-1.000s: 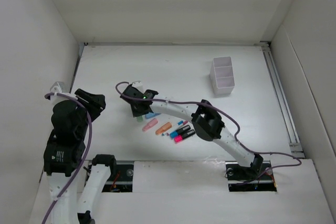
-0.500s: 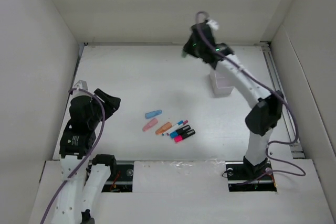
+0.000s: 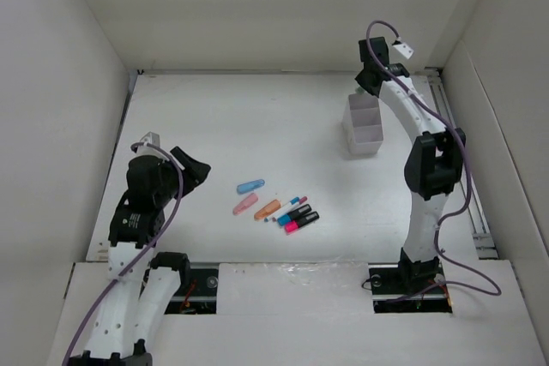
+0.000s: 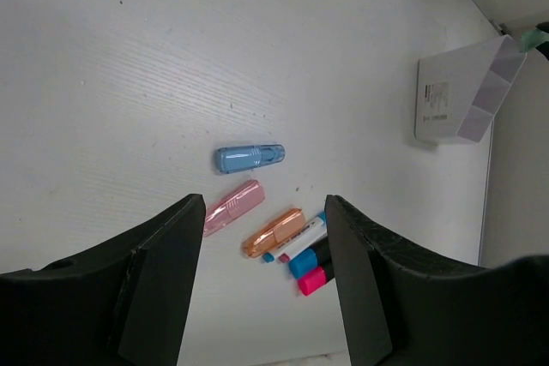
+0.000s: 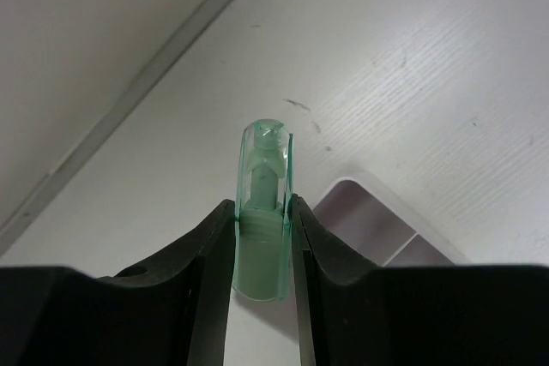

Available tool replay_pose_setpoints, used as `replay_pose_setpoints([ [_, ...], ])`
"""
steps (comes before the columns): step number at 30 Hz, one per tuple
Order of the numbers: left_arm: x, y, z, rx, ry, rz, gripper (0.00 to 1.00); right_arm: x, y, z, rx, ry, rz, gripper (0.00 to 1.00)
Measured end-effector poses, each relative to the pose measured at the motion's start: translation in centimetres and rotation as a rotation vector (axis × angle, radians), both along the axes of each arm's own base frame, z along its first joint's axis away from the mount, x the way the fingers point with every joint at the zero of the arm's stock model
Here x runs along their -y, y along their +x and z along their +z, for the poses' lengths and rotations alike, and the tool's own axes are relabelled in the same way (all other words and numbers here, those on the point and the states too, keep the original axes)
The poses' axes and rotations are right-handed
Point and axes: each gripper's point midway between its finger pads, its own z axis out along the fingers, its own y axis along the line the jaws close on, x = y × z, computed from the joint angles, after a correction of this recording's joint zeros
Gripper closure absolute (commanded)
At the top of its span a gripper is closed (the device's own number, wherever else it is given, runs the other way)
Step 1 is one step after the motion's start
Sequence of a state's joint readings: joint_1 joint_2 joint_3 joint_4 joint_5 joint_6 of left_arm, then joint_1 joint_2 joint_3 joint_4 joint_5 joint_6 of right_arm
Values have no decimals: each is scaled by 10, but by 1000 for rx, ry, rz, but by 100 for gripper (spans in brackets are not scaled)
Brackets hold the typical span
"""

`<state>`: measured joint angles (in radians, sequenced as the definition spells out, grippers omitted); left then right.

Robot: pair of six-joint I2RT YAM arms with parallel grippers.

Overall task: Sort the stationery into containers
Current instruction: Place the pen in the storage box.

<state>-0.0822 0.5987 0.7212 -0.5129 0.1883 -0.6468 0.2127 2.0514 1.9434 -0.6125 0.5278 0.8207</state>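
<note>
The right gripper (image 5: pixel 262 208), pinching the green piece (image 5: pixel 262 165), had swung from the pile (image 3: pixel 276 207) to the box (image 3: pixel 364 147), so dropping seemed next.

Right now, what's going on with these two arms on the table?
The right gripper is pinching a stubby green piece and holds it up close to the far end of the white three-compartment box, not yet inside. The left gripper is open and empty, hovering at the near left. A blue piece, a pink piece, an orange piece, two thin pens and two black markers lie loose on the table.
</note>
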Motion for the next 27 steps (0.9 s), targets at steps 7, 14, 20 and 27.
replay_pose_setpoints([
  [7,6,4,-6,-26,7,-31,45,11,-5,-18,-35,-52,-61,99],
  [14,10,6,-11,-44,12,-47,45,12,-22,-35,-71,-77,-92,97],
  [20,10,6,-10,-41,12,-49,45,3,-22,-34,-54,-71,-101,91],
  [27,10,6,-10,-41,12,-49,45,-8,-25,-32,-22,-56,-134,66],
])
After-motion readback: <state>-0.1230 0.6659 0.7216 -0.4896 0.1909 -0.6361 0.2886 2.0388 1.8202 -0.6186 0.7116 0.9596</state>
